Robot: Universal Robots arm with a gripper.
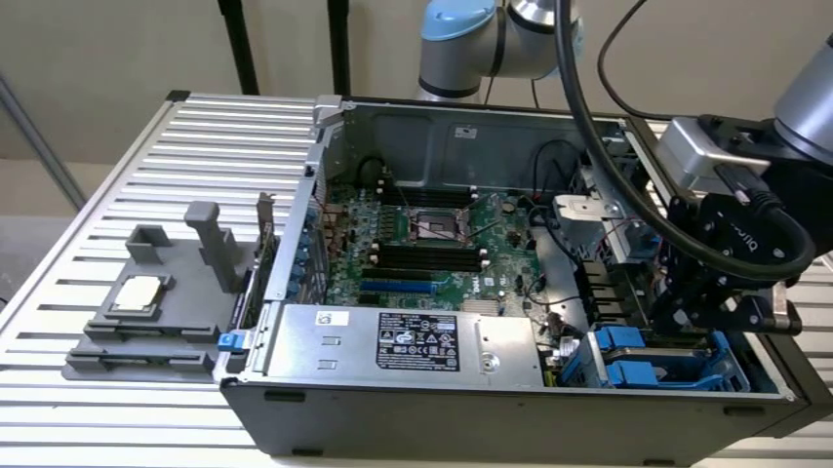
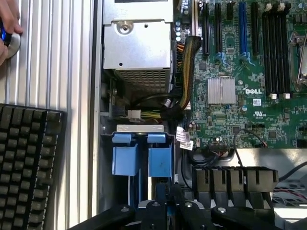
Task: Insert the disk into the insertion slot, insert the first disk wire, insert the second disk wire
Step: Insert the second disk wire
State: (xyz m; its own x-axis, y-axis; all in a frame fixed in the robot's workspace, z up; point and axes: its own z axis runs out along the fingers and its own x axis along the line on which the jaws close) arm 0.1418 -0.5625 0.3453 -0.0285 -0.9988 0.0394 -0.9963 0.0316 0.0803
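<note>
Black gripper [image 1: 713, 307] hangs just above the grey plastic insertion slot with blue clips [image 1: 651, 363]; gripper nearly closed, but whether it holds anything is unreadable. Disk hard to make out among blue carriers [image 2: 139, 153].

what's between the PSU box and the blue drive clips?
In the wrist view, a cable bundle with a white connector lies between the power-supply box and the blue clips.

A: From where does the exterior view look?
B: From above and in front of the open computer case [image 1: 521, 409], further back than the gripper [image 1: 716, 307].
A: And the wrist view?
B: It looks straight down, close, past the gripper [image 2: 168, 201]. Both views share the blue clips [image 2: 141, 155] and the motherboard [image 2: 249, 96].
</note>
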